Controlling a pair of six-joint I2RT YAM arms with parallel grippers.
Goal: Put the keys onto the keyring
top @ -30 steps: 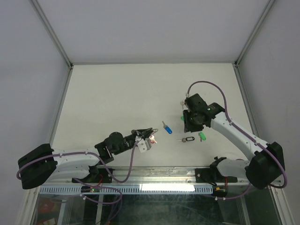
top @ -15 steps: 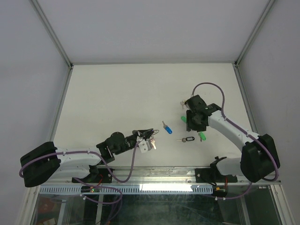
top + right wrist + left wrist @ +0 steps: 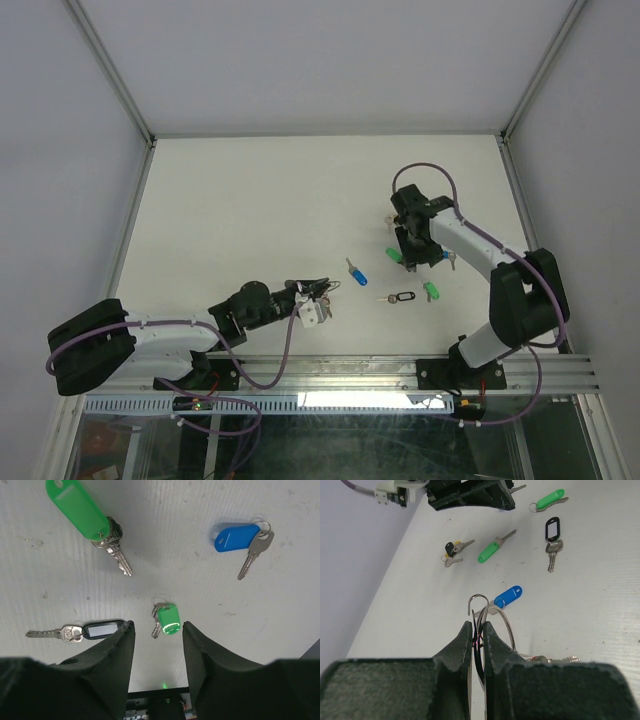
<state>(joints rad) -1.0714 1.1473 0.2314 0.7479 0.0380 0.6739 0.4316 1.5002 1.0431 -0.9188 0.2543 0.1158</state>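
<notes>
- The left gripper [image 3: 476,630] is clenched on the keyring [image 3: 479,596].
- The right gripper [image 3: 157,626] stands spread open over a small green key [image 3: 170,620] that lies on the table [image 3: 175,555].

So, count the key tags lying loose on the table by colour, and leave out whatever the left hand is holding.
Green tags: 2
Blue tags: 2
Black tag: 1
Black-and-yellow bunch: 1
Total: 6
</notes>
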